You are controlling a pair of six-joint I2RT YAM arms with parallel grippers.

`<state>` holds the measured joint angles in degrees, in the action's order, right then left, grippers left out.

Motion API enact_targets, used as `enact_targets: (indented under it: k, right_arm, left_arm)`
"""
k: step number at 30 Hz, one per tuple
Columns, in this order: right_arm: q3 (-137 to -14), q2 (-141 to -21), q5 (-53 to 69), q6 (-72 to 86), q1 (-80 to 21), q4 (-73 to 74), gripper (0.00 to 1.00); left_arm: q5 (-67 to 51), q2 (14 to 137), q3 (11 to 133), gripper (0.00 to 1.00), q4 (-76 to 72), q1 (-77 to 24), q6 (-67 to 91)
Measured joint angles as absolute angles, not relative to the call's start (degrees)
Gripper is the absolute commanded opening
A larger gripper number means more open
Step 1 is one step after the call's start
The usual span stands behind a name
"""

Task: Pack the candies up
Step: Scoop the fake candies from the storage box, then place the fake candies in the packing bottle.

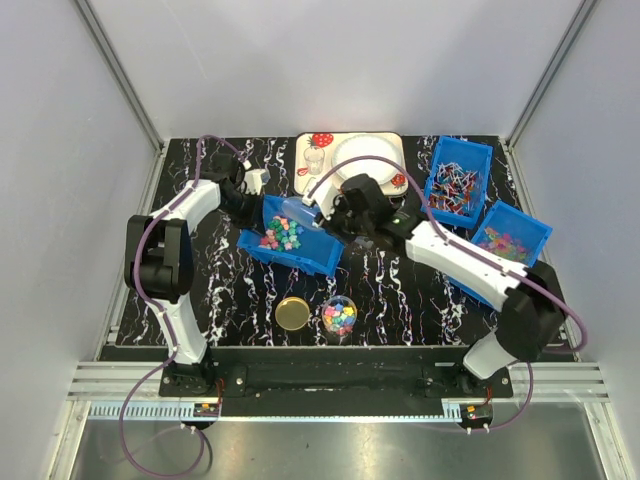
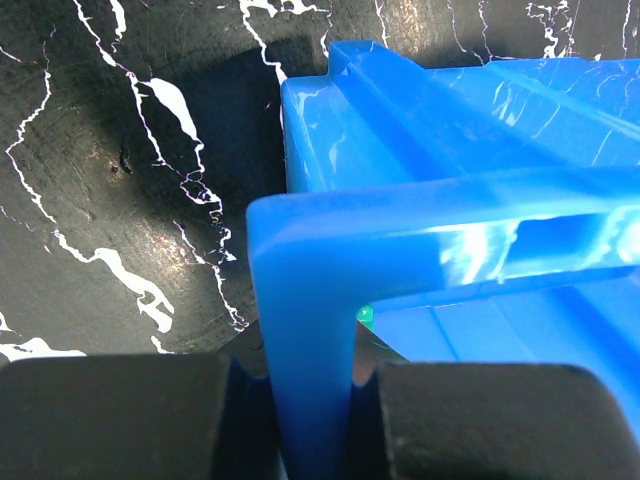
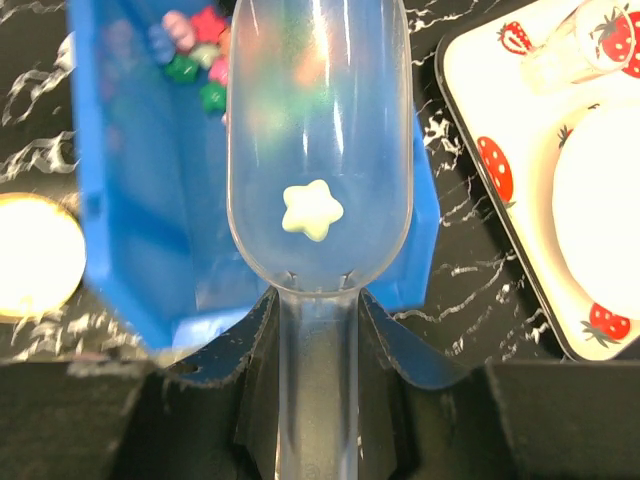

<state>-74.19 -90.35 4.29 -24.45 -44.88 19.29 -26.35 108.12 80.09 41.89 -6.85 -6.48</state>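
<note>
Candies [image 1: 282,235]: small, light, hard stars heaped in bin [image 1: 305,258]. Judged loose and prone to roll, so scoop rather than pinch.
Left tool [image 2: 305,420]: clamped on bin corner rim.
Right tool [image 3: 318,400]: clamped on scoop [image 3: 318,120] handle. Bowl over bin, one candy [image 3: 312,210] inside.
Jar [image 1: 340,317]: near side of bin, part-filled.

Left claw [image 2: 305,425] clamped on blue bin [image 2: 480,130] rim.
Corner wall pinched between my black fingers [image 2: 120,415]; black marbled table [image 2: 110,170] left; one green candy [image 2: 366,315] peeking inside.
</note>
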Motion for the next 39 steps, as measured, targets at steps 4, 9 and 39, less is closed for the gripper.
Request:
enact_targets:
  k: [4, 9, 39]
  right_arm:
    - [-73.03, -84.97, 6.83, -27.92, -44.23, 25.36, 0.00]
    - [-71.50, -78.91, 9.23, -33.63, -44.25, 37.12, 0.00]
    - [-66.22, -77.67, -2.94, -44.60, -57.14, 66.67, 0.00]
  left_arm:
    - [-26.35, 108.12, 80.09, 0.00, 41.89, -6.85, -6.48]
    - [-26.35, 108.12, 80.09, 0.00, 41.89, -6.85, -6.44]
    - [-24.77, 108.12, 80.12, 0.00, 41.89, -6.83, -6.46]
